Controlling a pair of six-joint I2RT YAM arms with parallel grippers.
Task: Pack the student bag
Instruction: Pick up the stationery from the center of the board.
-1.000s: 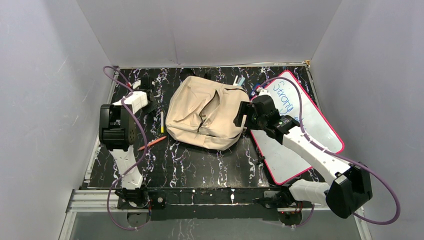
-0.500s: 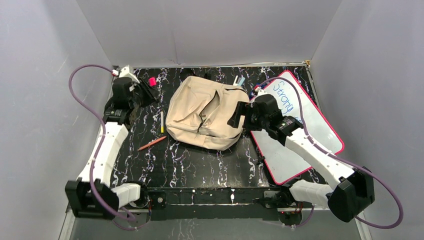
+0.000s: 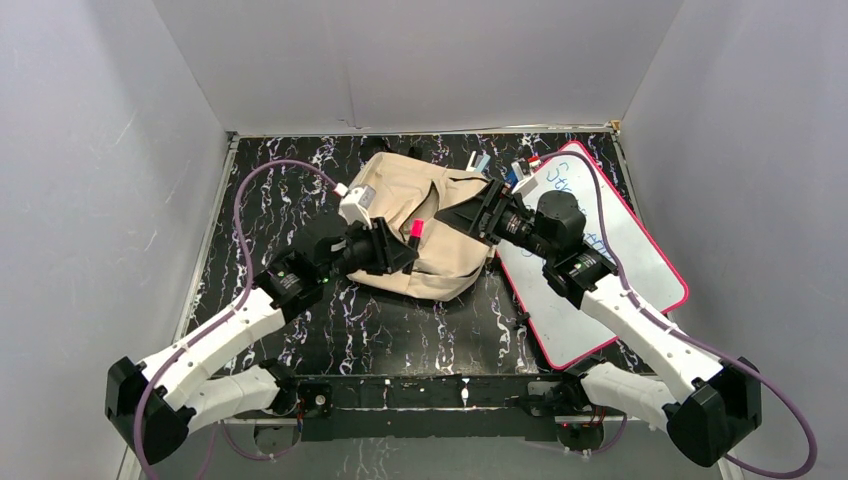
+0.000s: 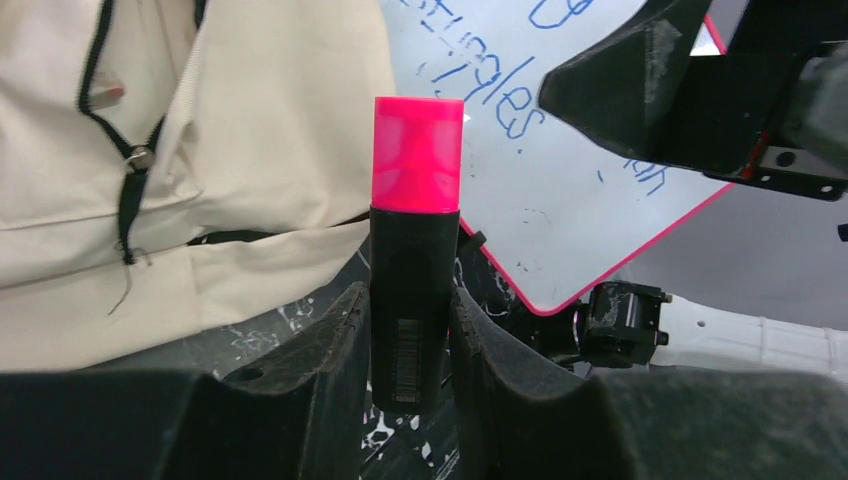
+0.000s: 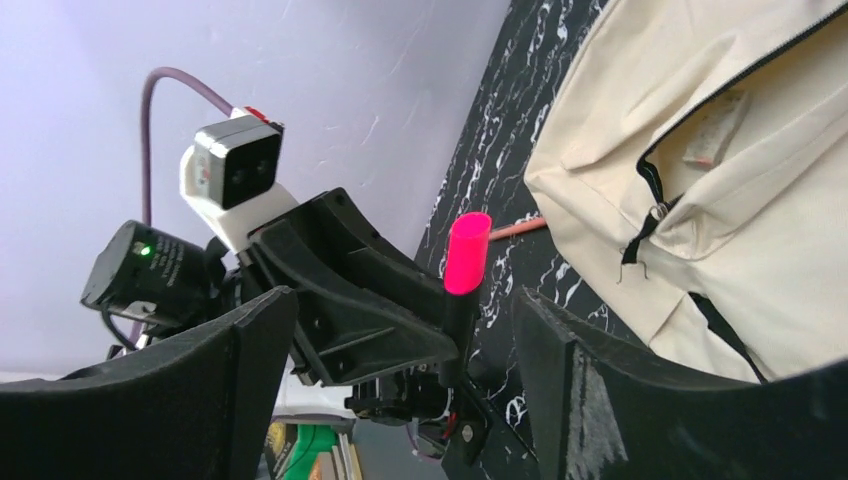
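The beige student bag [image 3: 400, 195] lies at the table's centre, its black zipper [image 4: 128, 160] partly open. My left gripper [image 3: 398, 246] hovers over the bag's left half, shut on a black highlighter [image 4: 412, 300] with a pink cap [image 3: 415, 230] that sticks up out of the jaws. My right gripper [image 3: 468, 216] hangs just right of it, open wide and facing the highlighter [image 5: 466, 255]. In the right wrist view the pink cap stands between its two fingers [image 5: 585, 385] but farther off, touching neither.
A pink-framed whiteboard [image 3: 610, 260] with blue writing lies right of the bag. Small items [image 3: 480, 161] sit behind the bag near the back wall. An orange pencil [image 5: 516, 228] lies on the black marbled table [image 3: 400, 325] left of the bag.
My left arm swung from the back left corner to over the bag, carrying the highlighter. My right gripper rose from the bag's right edge and turned toward it.
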